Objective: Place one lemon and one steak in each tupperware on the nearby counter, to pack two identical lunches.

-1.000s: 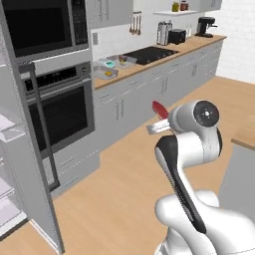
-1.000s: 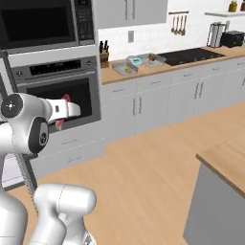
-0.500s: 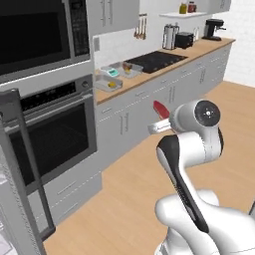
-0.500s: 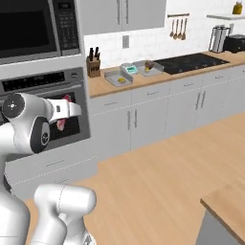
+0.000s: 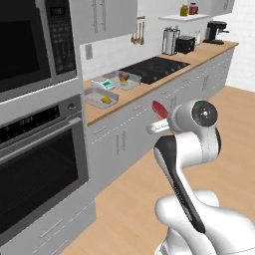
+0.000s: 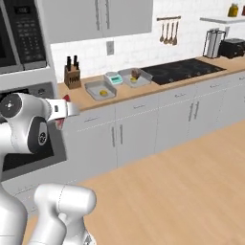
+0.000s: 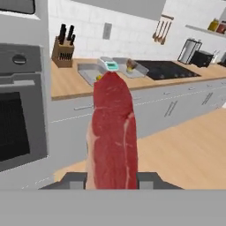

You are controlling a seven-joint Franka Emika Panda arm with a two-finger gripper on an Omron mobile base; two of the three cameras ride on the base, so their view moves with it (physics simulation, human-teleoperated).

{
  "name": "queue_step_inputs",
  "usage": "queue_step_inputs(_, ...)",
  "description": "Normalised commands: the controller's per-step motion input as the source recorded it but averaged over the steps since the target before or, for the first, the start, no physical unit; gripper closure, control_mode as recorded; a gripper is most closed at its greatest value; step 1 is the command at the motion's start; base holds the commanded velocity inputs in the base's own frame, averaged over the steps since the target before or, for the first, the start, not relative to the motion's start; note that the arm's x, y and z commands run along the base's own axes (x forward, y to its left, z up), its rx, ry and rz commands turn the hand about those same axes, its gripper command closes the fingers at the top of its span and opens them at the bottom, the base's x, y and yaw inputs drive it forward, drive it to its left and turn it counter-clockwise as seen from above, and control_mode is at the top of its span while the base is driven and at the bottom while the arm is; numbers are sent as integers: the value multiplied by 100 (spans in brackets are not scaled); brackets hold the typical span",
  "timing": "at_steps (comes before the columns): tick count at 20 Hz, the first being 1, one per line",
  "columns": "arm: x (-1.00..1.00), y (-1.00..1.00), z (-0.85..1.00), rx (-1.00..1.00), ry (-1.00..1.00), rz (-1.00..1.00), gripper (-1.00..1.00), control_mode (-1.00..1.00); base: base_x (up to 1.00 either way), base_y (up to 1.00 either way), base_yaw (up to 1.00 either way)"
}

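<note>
One steak is pinched between the gripper's fingers, standing lengthwise out from the hand, held high and well short of the counter. Over the last second the base has swung round: the oven that filled the view has slid off to the side and the counter now lies ahead, so the carry is nearing its drop. On it, the near tray holds a lemon and no meat I can see. Beyond the small scale, the far tray holds a lemon and something dark, probably the other steak. I'd judge the near tray is the target.
</note>
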Motion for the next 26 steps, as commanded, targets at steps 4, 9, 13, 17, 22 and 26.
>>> queue_step_inputs(4,0,0,0,0,0,0,100,100,100,-39,-9)
queue_step_inputs(9,0,0,0,0,0,0,100,100,100,-25,-1)
queue_step_inputs(13,0,0,0,0,0,0,100,100,100,-16,13)
queue_step_inputs(17,0,0,0,0,0,0,100,100,100,-23,28)
queue_step_inputs(22,0,0,0,0,0,0,100,100,100,-2,37)
queue_step_inputs(26,0,0,0,0,0,0,100,100,100,22,36)
